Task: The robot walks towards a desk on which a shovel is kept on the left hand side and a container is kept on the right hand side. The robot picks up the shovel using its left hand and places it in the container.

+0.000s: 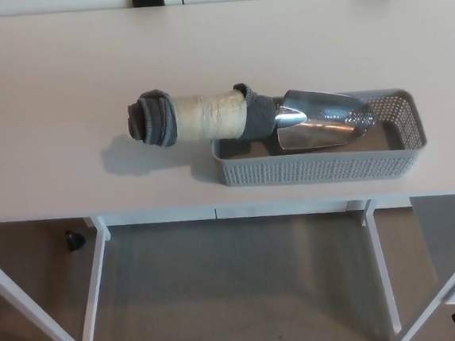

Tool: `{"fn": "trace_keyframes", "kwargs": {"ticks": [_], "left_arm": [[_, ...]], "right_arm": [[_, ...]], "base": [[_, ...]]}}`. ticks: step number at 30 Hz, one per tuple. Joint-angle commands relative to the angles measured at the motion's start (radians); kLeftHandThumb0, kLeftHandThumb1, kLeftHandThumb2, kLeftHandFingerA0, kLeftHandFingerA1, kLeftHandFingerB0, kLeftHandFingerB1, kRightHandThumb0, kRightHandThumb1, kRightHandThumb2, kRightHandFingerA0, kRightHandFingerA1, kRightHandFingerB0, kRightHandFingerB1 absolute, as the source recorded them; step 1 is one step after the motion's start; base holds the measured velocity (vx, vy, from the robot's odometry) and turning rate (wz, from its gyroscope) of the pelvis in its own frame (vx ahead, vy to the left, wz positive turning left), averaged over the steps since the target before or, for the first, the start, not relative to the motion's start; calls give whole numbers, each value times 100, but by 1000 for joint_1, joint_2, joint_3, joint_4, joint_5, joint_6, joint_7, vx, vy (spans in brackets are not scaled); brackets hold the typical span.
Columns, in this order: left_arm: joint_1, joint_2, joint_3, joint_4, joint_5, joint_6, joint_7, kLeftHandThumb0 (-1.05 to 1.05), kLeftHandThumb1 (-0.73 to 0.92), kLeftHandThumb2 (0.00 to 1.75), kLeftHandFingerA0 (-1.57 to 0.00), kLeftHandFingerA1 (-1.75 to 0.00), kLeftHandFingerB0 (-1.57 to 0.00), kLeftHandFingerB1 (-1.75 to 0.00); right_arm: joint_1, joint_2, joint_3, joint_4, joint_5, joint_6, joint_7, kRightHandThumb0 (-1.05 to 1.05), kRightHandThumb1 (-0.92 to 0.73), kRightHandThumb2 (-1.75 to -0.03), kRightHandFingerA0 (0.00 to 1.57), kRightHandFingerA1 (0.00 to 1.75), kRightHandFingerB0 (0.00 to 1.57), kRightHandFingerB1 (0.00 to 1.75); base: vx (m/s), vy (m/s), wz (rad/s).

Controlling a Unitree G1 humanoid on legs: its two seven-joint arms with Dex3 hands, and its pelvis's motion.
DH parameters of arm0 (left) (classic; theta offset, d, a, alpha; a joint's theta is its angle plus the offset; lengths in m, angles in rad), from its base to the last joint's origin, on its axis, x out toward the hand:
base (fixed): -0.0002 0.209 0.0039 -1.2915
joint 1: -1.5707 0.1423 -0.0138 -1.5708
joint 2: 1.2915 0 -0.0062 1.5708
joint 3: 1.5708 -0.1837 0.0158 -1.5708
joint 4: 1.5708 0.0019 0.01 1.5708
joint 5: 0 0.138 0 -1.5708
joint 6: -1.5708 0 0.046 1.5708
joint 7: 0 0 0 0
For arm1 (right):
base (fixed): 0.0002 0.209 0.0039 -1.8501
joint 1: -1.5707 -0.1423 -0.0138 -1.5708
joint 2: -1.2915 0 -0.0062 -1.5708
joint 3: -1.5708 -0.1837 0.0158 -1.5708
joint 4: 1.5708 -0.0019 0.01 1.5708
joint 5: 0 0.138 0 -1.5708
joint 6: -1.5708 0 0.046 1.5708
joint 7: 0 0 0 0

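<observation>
The shovel [286,116] lies with its metal scoop inside the grey container [323,166], its wrapped handle jutting over the container's left rim above the white desk [61,89].

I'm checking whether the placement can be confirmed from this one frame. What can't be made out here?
Head view only:
- Robot hands: out of frame, except one's dark fingertips at the lower right edge.
- Container floor: partly hidden by the shovel blade.
- Whether the shovel's handle touches the desk: unclear, it overhangs the left rim.
- Dark thing on the floor at lower left: too small.
</observation>
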State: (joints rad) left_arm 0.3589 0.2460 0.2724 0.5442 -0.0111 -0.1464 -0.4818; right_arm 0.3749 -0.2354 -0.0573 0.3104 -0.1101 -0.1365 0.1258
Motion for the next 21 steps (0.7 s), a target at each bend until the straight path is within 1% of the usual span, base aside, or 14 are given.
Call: {"fn": "trace_keyframes", "kwargs": {"ticks": [1,6,8,9,11,12,16,17,18,19,20,21], "left_arm": [[14,27,-19,-31,18,-53,66,-37,43,101,0,-49,0,-48],[24,39,-37,-44,11,-46,73,-36,45,101,0,-49,0,-48],[12,42,-39,-37,9,-44,81,-36,44,101,-1,-49,0,-48],[9,44,-42,-30,11,-44,86,-70,71,61,-19,-33,-16,-27],[12,46,-49,-37,16,-37,97,-70,71,61,-20,-33,-16,-28],[14,48,-53,-43,15,-35,98,-69,72,61,-20,-33,-17,-28],[15,57,-68,-34,25,-52,114,-70,72,62,-22,-33,-17,-28],[11,60,-71,-24,24,-61,114,-71,72,62,-22,-34,-17,-28],[8,62,-73,-23,23,-60,114,-71,72,62,-22,-34,-17,-28],[9,63,-76,-27,26,-57,121,-71,71,62,-22,-34,-17,-28],[11,63,-78,-29,26,-56,123,-71,71,62,-22,-34,-17,-28],[11,64,-78,-29,24,-55,123,-71,71,62,-22,-34,-17,-28]], "right_arm": [[-6,-7,-11,1,6,-40,-17,-53,-75,-61,41,46,26,37],[-1,-4,-10,-16,3,-28,-24,-51,-75,-61,40,45,25,36],[-13,4,-12,-23,5,-20,-32,-51,-75,-61,37,44,26,35],[-13,9,-15,-24,11,-24,-36,-52,-75,-61,37,45,26,36],[-16,16,-19,-21,15,-34,-42,-53,-75,-62,37,46,24,36],[-17,18,-19,-24,13,-30,-46,-59,-60,-88,30,53,18,46],[-19,25,-25,-22,20,-27,-44,-57,-60,-87,30,53,18,45],[-20,27,-26,-20,18,-27,-46,-53,-76,-61,38,45,23,35],[-21,28,-27,-21,17,-27,-47,-53,-76,-61,38,45,23,35],[-22,29,-27,-17,13,-29,-50,-58,-60,-87,31,53,18,46],[-23,29,-28,-14,12,-30,-51,-53,-76,-61,38,45,24,35],[-24,29,-28,-13,12,-31,-51,-53,-76,-61,38,45,24,35]], "base": [[0,0,0],[0,0,0],[0,0,0],[0,0,0],[0,0,0],[0,0,0],[0,0,0],[0,0,0],[0,0,0],[0,0,0],[0,0,0],[0,0,0]]}}
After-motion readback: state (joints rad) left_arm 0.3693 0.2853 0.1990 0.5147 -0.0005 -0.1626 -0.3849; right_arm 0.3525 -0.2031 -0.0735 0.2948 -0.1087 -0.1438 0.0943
